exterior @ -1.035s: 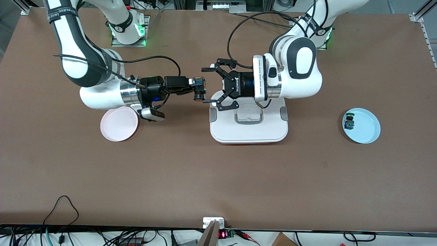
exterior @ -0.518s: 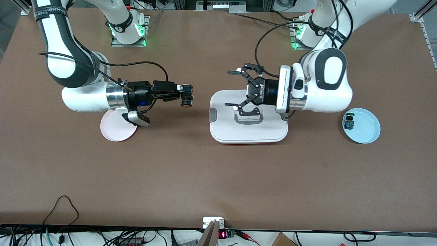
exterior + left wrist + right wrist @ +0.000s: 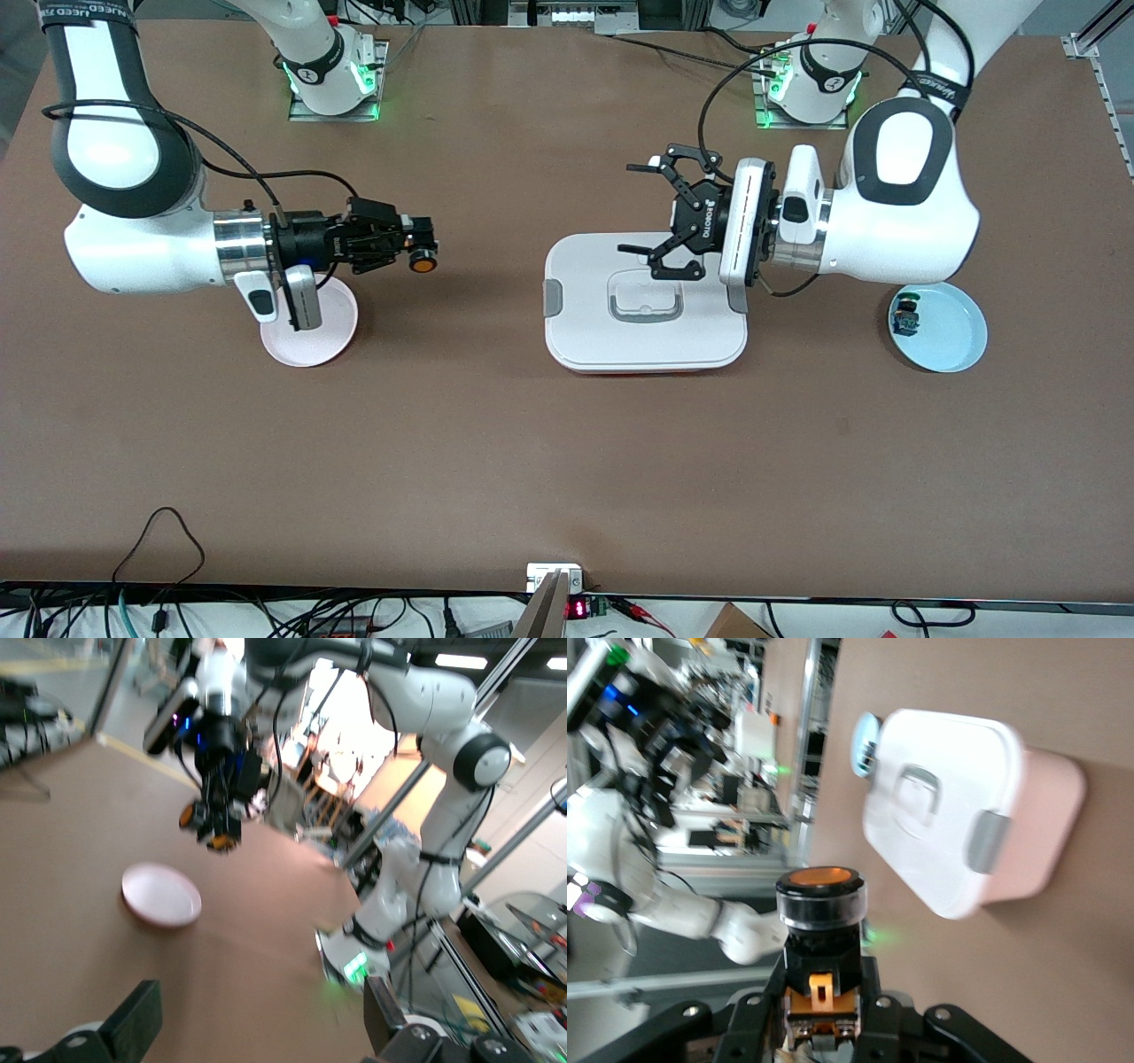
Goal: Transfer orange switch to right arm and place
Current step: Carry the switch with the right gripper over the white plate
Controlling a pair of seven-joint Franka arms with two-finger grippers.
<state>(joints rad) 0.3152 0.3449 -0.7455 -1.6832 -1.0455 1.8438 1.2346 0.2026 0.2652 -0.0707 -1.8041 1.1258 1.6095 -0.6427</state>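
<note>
The orange switch (image 3: 423, 262), black with an orange cap, is held in my right gripper (image 3: 415, 254), which is shut on it in the air over the bare table beside the pink plate (image 3: 330, 341). In the right wrist view the switch (image 3: 821, 908) stands between the gripper's fingers (image 3: 753, 1023). My left gripper (image 3: 631, 209) is open and empty over the white lidded box (image 3: 700, 341). The left wrist view shows its own fingers (image 3: 133, 1020) wide apart, and farther off the switch (image 3: 218, 838) in the right gripper.
A light blue plate (image 3: 952, 341) at the left arm's end holds a small green and blue part (image 3: 905, 317). The pink plate also shows in the left wrist view (image 3: 161, 895). The lidded box shows in the right wrist view (image 3: 939, 806).
The two grippers have drawn apart. The right gripper carried the switch toward its own end, to beside the pink plate. The left gripper, open, pulled back toward its end of the box.
</note>
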